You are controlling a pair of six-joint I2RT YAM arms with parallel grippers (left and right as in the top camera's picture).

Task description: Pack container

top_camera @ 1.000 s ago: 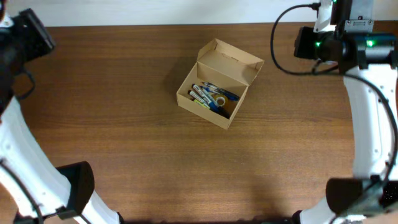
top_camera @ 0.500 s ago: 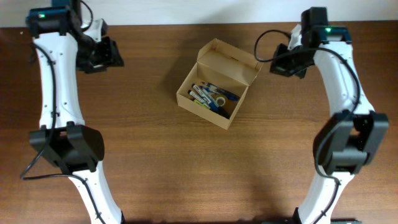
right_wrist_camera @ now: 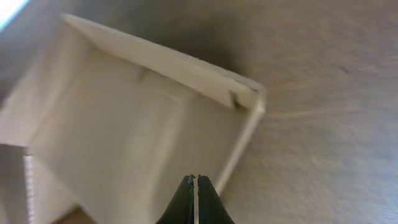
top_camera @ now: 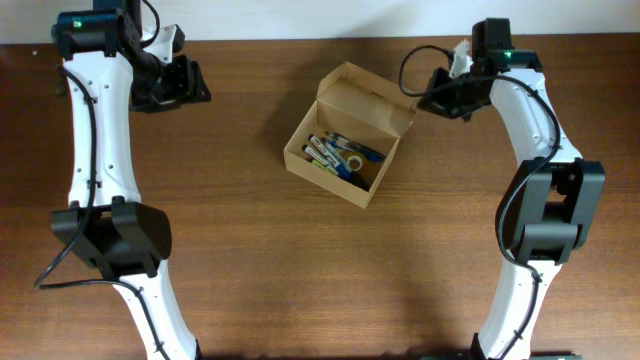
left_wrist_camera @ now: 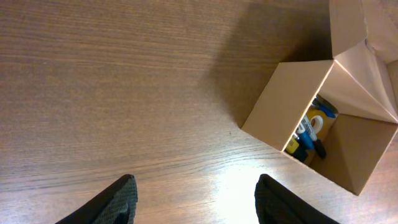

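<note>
The container point(top_camera: 300, 135) sits on the table point(top_camera: 200, 250) slightly above centre, set at an angle. Its hinged lid point(top_camera: 368, 103) stands open on the far-right side. Pens and small items point(top_camera: 340, 153) fill the bottom.

The box is thin cardboard and probably light. It is likely to slide on the wood when pushed and to dent under a hard squeeze. The lid should swing freely on its fold. The best contact point is the lid's outer face near the free edge, with a side wall braced.

The right gripper point(right_wrist_camera: 194, 185) is closed on nothing, just beside the lid's right corner; contact cannot be confirmed. The left gripper point(left_wrist_camera: 198, 194) is spread wide and empty, well apart to the left.
</note>
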